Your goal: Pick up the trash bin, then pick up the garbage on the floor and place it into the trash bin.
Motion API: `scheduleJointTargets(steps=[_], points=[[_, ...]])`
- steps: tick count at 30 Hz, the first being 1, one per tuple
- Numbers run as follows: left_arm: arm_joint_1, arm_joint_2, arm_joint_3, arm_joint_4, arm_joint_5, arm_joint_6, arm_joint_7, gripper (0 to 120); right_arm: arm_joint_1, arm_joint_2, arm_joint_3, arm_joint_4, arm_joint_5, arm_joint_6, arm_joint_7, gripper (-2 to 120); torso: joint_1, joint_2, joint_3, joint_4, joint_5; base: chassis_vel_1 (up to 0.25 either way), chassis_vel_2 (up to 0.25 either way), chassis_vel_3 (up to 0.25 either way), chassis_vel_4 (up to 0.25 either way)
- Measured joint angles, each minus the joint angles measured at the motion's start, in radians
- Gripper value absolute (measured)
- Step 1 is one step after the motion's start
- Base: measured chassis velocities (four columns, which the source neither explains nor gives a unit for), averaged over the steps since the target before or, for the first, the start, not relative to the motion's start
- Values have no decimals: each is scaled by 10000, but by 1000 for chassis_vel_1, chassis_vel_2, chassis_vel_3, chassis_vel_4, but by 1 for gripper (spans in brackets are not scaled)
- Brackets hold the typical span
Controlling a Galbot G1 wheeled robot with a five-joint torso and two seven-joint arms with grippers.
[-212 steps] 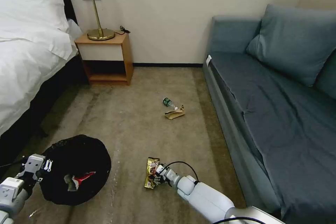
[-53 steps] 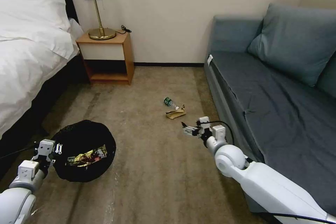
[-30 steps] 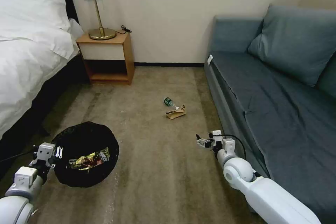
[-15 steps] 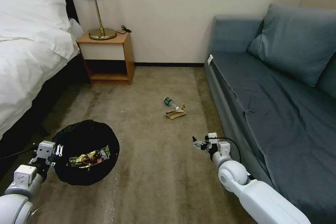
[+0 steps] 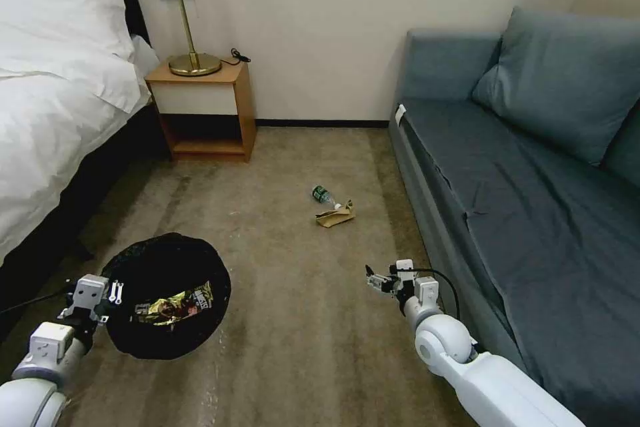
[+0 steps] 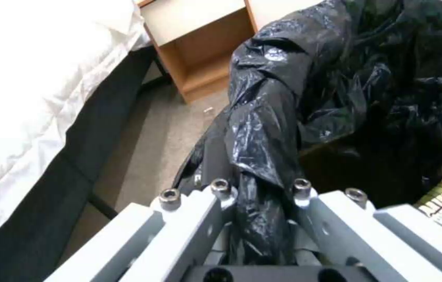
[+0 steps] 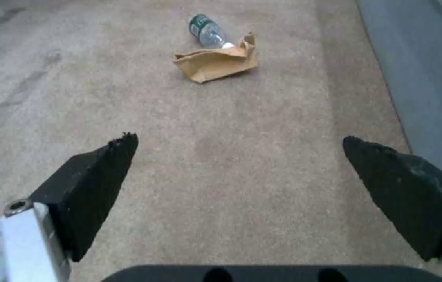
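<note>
Bin [image 5: 167, 293] left, wrapper [image 5: 175, 300] inside — bottle [image 5: 323, 195] behind paper [image 5: 335, 215], touching, near sofa [image 5: 527, 213].

carpet floor [image 5: 300, 320] | bottle [image 5: 323, 195] touching brown paper [image 5: 335, 215] | near sofa [image 5: 507, 200]

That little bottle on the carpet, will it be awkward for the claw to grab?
Probably a bit. The bottle lies on its side, so a nudge would likely roll it. It looks clear and mostly empty, so likely light and easily squashed. Its cap end touches the brown paper, which may get dragged along. The right claw is open, short of both.
</note>
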Motion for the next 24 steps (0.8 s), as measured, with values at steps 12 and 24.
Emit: scheduleJointTargets(steps=[12, 24], points=[[195, -245, 0, -36, 231, -178, 68, 4, 104, 177, -125, -294, -47, 191, 16, 100, 0, 0, 0, 0, -1, -74, 61, 76, -64], [-402, -33, 178, 545, 119, -183, 108, 4, 549, 550, -414, -1117, -10, 329, -194, 100, 1, 0, 1, 1, -3, -129, 130, 133, -137]])
